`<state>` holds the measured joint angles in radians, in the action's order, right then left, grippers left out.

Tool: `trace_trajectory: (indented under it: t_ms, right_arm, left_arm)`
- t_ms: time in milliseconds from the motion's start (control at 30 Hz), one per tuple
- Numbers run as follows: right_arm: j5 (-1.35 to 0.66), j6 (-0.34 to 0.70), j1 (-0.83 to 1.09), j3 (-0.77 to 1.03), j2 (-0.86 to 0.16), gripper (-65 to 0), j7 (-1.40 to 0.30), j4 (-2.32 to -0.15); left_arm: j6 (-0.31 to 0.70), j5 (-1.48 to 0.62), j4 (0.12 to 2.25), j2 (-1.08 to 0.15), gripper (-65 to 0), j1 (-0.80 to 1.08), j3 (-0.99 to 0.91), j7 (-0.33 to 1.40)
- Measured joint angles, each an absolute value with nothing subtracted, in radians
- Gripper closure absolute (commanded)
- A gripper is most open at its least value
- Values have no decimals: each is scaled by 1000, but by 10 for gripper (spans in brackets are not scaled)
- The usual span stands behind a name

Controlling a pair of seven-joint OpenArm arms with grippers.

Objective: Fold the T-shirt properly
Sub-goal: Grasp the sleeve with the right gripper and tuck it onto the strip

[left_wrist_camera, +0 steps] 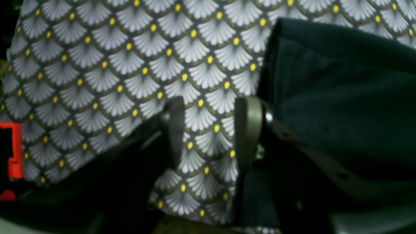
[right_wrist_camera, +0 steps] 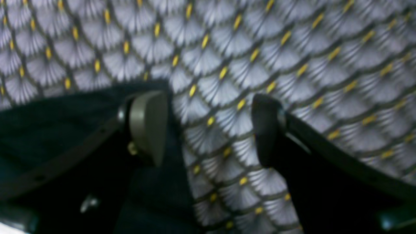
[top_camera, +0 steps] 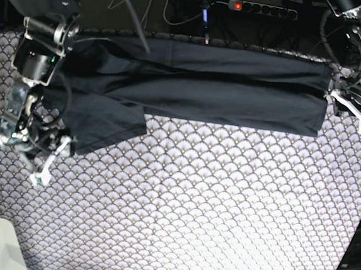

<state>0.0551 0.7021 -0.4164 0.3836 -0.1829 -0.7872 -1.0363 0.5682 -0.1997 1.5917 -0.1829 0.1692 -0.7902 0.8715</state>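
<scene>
Two grippers, both released: my left gripper (left_wrist_camera: 211,130) and right gripper (right_wrist_camera: 209,130) hover with jaws apart over the fan-patterned grey tablecloth (top_camera: 212,207), just beside the soft dark charcoal T-shirt (top_camera: 197,89). It lies as a long band across the far edge, one sleeve flopped near-left, probably needing the next fold.

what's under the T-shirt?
The T-shirt lies on a scale-patterned tablecloth, visible all around it. Whatever sits beneath the shirt's folded layers is covered.
</scene>
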Motion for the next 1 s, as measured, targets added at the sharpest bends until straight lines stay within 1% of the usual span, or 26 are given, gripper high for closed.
trace_trajectory:
  t_ms: [267,500,567,733,867,933,1000]
  right_arm:
    - [50,699,-363,381,-137,-419,-770,-1069]
    - [45,699,-346,381,-126,-410,-756,-1079]
    - [45,699,-346,381,-125,-377,-756,-1080]
    - [47,694,-347,381,-116,-215,-755,-1081]
    - [47,694,-349,380,-115,-108,-759,-1080]
    - [47,694,-348,379,-115,-67,-759,-1080]
    - [47,694,-349,379,-115,-40,-760,-1080]
  left_arm:
    - [565,-200,1591,-175,-248,137,-785,871]
    - [562,-196,1583,-170,-248,123,-784,878]
    - [562,-200,1584,-171,-248,115,-784,870]
    - [562,-196,1584,-171,-248,117,-784,876]
    - [562,-199,1584,-171,-248,116,-784,875]
    - [562,-199,1584,-171,-248,116,-784,875]
    - [562,-199,1584,-171,-248,116,-784,874]
